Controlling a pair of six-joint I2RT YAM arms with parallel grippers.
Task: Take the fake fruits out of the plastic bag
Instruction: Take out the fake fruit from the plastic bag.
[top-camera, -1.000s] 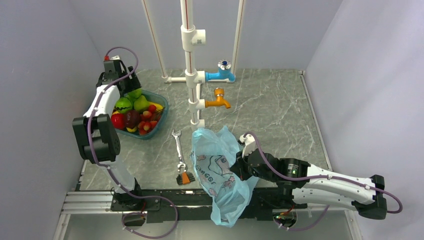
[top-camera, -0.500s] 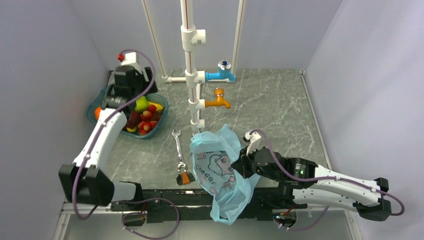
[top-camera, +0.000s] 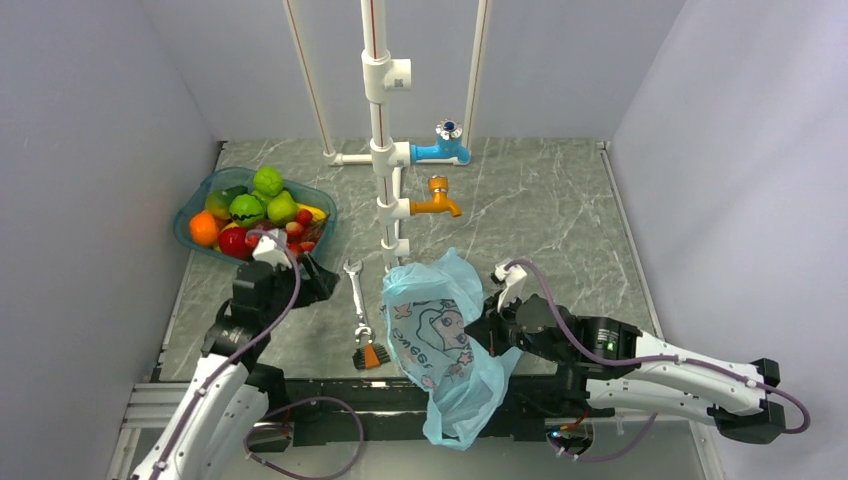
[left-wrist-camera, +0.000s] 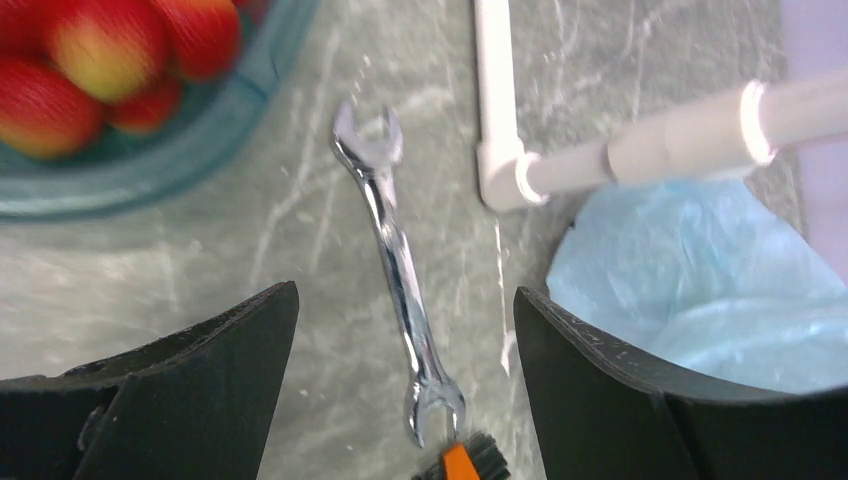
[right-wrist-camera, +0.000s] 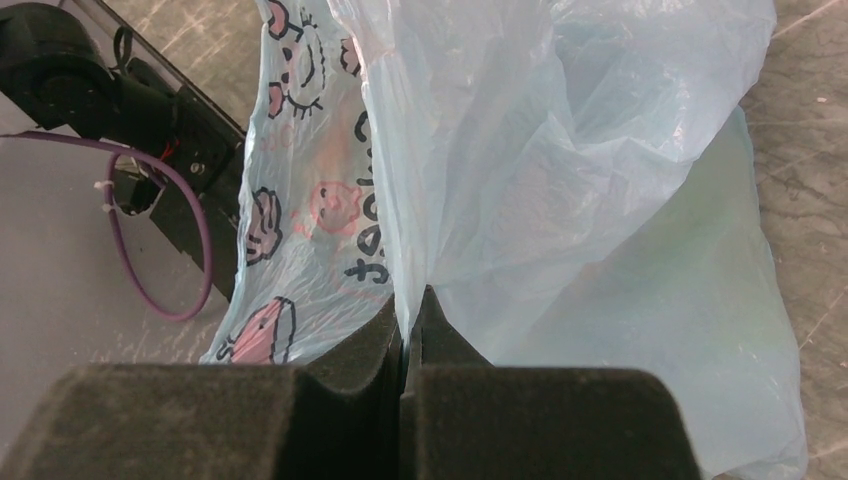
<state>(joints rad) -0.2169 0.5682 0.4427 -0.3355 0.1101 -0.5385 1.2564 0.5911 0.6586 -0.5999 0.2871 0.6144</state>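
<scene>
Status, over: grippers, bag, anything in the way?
Left gripper open, empty, above wrench. Right gripper shut on plastic bag. Bag contents unclear. Wrench and brush lie between left gripper and bag.

You've got the plastic bag (top-camera: 440, 345) crumpled at the near edge of the table. It's thin light-blue film, with a dark cartoon figure and lettering facing up, and its lower end spills over the front rail. On the right wrist view, a fold of that film is pinched between the closed pads of the right gripper (right-wrist-camera: 405, 318), and the rest billows away beyond them. Well apart at far left, the fruits lie heaped in the teal basket (top-camera: 181, 218). The orange (top-camera: 203, 228) sits at its left side, the round green one (top-camera: 247, 209) mid-pile, and the bumpy light-green one on top toward the back. You can't make out the maroon one from here.
</scene>
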